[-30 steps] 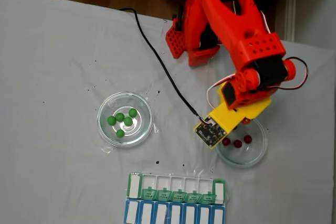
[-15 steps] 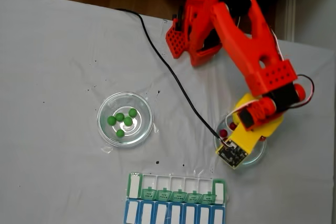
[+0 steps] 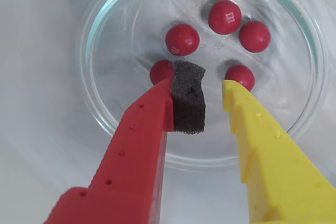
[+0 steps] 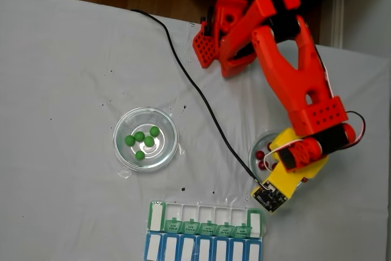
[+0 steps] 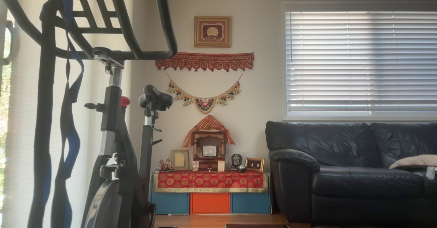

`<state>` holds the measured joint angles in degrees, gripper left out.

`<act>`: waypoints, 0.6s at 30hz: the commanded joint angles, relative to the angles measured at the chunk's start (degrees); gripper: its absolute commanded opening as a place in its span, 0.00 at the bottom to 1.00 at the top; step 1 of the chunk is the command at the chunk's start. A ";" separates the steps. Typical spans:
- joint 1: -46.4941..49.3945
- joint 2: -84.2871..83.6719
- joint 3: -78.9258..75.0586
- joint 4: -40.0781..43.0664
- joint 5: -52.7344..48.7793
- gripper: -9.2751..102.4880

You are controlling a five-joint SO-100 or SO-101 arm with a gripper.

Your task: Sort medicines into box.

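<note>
Now we hold our gripper (image 3: 212,85) low over the round clear glass dish (image 3: 105,19) with the five dark red round balls (image 3: 182,39). Its red finger with the black foam pad (image 3: 189,98) and its yellow finger (image 3: 257,129) stand apart, nothing between them. One red ball touches the pad's outer side, and another sits at the yellow tip.

These balls look light, hard and smooth, so we judge they roll away easily on glass. We should take one across its middle, against the soft pad. Being round, they have no long axis and point nowhere.

In the fixed view, five bright green balls (image 4: 140,136) lie in a second glass dish (image 4: 168,128), close together. The flat plastic pill organizer (image 4: 157,215), its long side across the picture, lies near the bottom edge.
</note>
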<state>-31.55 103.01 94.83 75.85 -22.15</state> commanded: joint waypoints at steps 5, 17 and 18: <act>-0.70 -3.43 -7.38 -1.23 0.18 0.23; -0.79 -5.62 -8.09 -2.72 1.23 0.36; -0.79 -5.45 -7.73 -3.08 1.32 0.36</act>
<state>-31.55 95.45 91.14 74.18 -21.27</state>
